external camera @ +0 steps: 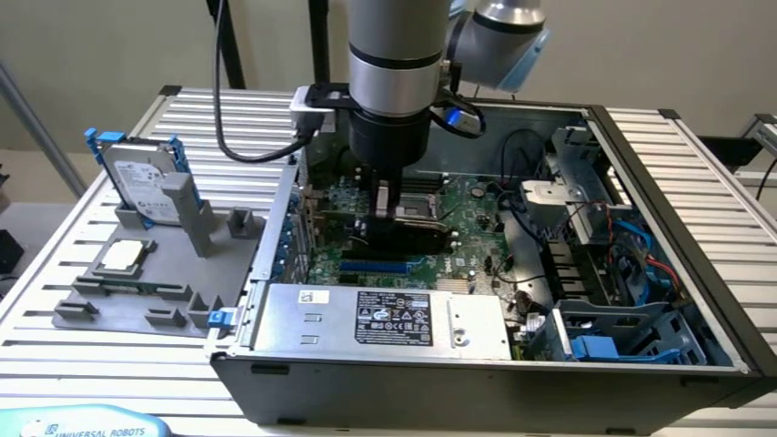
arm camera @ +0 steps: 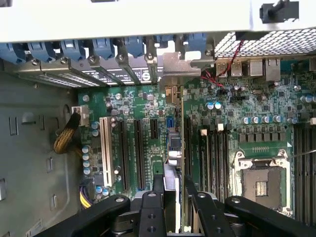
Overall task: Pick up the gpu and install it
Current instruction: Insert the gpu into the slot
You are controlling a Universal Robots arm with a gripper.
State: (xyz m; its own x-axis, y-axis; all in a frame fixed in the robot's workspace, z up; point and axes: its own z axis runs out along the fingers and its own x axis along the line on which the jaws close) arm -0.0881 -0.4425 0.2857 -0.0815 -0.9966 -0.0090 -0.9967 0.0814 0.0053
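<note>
A dark open computer case (external camera: 486,391) was seen on a slatted aluminium table (external camera: 680,182), with a silver box-shaped power supply (external camera: 377,319) along its near wall. Inside lay a green motherboard (external camera: 468,205), crowded by black cables (external camera: 522,150) toward the exterior view's right. The black two-fingered gripper (external camera: 386,208) was seen inside the case, clenched on the gpu (external camera: 395,238), a thin black-and-green card. In the wrist view, the gpu (arm camera: 171,173) was held upright on edge between the long black expansion slots (arm camera: 138,153) and the memory slots (arm camera: 212,158). An empty processor socket (arm camera: 260,185) lay close by. Well apart, a silver hard drive with blue rails (external camera: 134,182) and a small square silver chip (external camera: 126,257) were set on a grey fixture (external camera: 134,291).
</note>
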